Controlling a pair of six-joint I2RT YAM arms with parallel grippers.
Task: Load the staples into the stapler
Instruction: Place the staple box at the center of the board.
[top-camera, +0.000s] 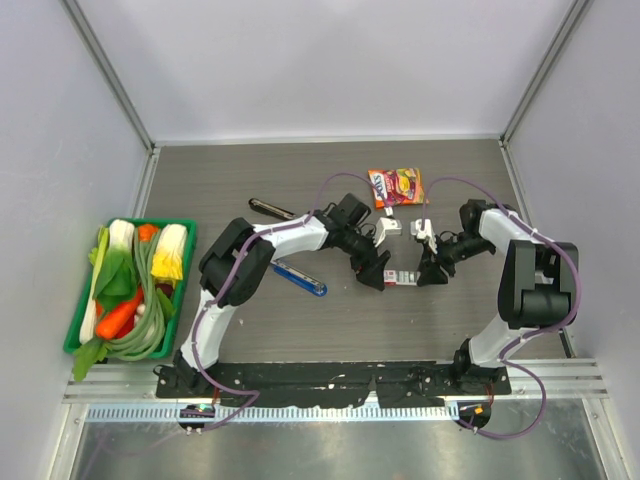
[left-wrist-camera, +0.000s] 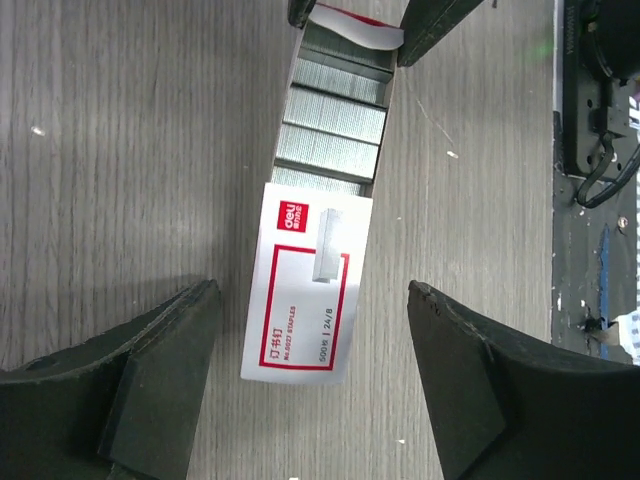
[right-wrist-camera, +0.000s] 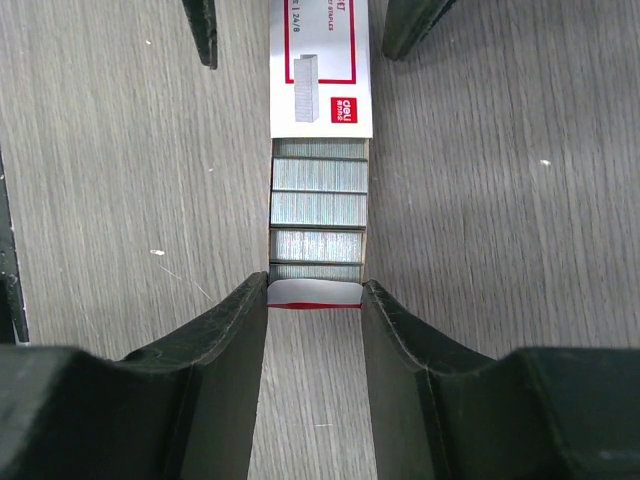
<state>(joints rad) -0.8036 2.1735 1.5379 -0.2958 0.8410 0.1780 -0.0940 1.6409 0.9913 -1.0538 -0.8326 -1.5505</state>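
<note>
A grey wood-grain table is lying under two arms; the right claw is pinching the tray end of a half-open box, the left claw is straddling its sleeve wide without touching, and the staples are showing in rows inside

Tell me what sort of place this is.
Probably a robot lab test cell: white panel walls, two black-and-white arms bolted to a grey wood-grain table, a green plastic crate of vegetables.

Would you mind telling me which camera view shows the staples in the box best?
The right wrist view: the staples sit centred, each row distinct. The left wrist view shows them near its top edge; from above, only the tiny box shows.
</note>
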